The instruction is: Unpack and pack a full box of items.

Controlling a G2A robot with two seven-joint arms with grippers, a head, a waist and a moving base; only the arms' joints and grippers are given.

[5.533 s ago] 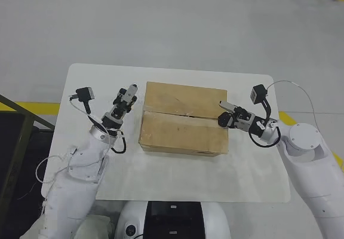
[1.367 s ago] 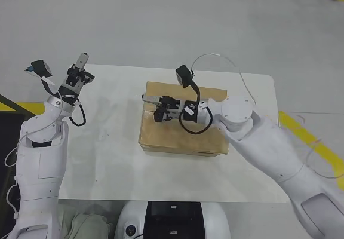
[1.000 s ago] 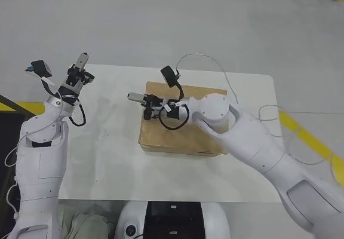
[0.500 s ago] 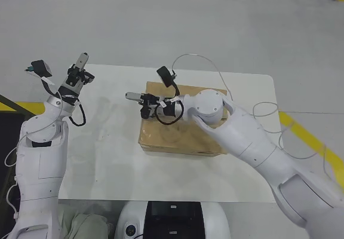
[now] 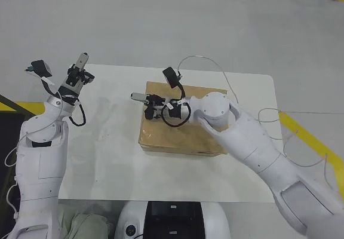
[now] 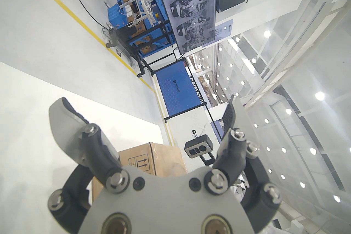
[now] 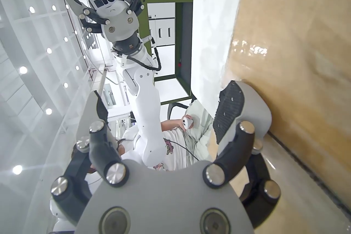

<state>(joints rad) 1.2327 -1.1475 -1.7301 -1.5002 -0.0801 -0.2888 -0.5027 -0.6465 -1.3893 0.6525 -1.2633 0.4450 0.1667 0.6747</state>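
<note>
A white tabletop (image 5: 106, 167) on a pale workshop floor with yellow lane markings. The cardboard box (image 5: 172, 138) lies near the middle of the tabletop with its flaps closed along a lengthwise seam. A glossy strip on its top is probably tape.

The right tool (image 7: 161, 111) sits at the box's left end near the far corner. Its jaws are spread wide and hold nothing, and one ridged finger pad (image 7: 229, 109) is against or just beside the box's edge; contact cannot be confirmed. The left tool (image 6: 148, 114) is raised over the far left corner of the tabletop, well apart from the box, also wide open and empty.

Handling, as a judgement: a full box is likely heavy and too broad for one tool to span. The board is stiff at the walls but yields at the flaps, and the taped surface may be slippery. The best purchase is probably a flap edge at the seam, with the other tool steadying the opposite end.
</note>
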